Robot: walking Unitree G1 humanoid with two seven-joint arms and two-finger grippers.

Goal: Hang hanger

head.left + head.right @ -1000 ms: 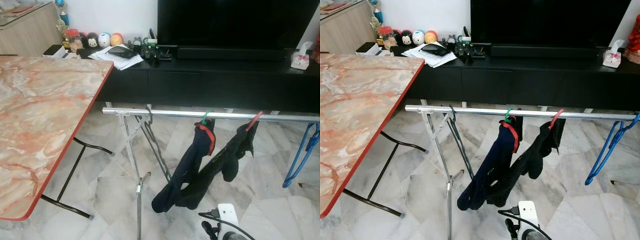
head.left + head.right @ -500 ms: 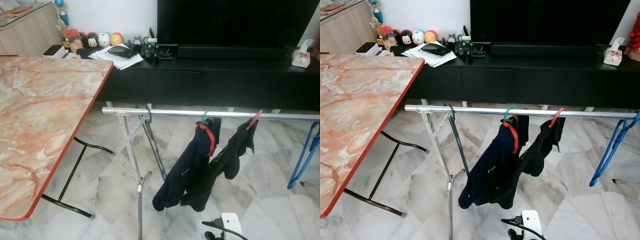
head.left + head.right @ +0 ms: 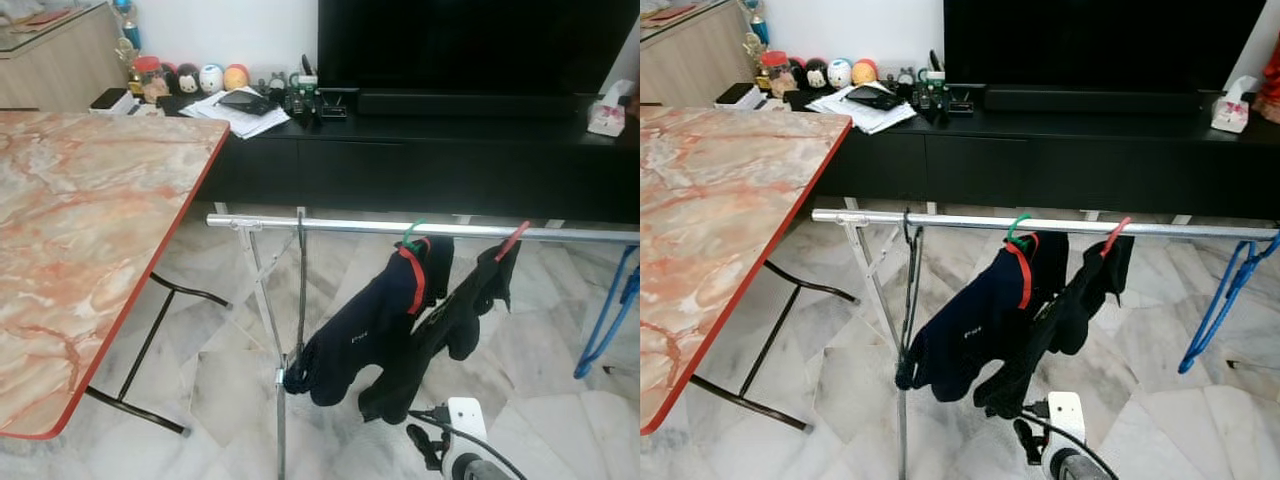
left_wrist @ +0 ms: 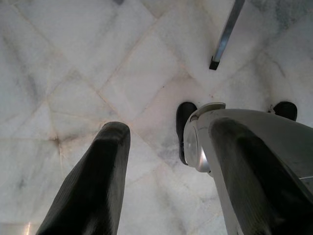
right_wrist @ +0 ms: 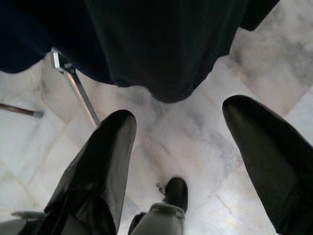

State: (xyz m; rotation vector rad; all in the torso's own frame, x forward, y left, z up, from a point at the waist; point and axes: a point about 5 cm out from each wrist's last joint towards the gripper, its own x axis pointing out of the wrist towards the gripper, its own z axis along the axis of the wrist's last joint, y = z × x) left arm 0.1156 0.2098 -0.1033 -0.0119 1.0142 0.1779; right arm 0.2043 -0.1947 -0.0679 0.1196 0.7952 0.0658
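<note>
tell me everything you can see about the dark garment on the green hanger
The dark navy garment hangs from a green hanger hooked over the silver rail of the drying rack. It looks like soft knit fabric with small pale lettering. It is slung out toward the robot's left, its lower end near the rack's upright, and it overlaps the black garment beside it.

Bright even daylight, sharp, right wrist shaded
</note>
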